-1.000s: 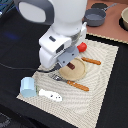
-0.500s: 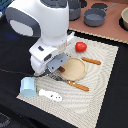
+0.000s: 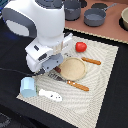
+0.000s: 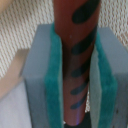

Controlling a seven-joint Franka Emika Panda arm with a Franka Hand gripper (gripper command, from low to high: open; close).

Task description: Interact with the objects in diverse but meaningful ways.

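Hand point(image 4: 75, 85) lower, clamping sausage point(image 4: 77, 55)

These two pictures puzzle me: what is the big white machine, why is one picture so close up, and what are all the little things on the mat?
The white machine is a robot arm. One picture comes from a camera standing off to the side; the close-up comes from a camera on the arm's wrist, looking down at its pincer. There the two grey fingers with green pads are shut on a dark red-brown toy sausage with dark stripes. On the woven mat lie a red tomato, a round tan plate, orange-handled cutlery, a light blue cup and a white elongated piece. Grey pots stand behind the mat.
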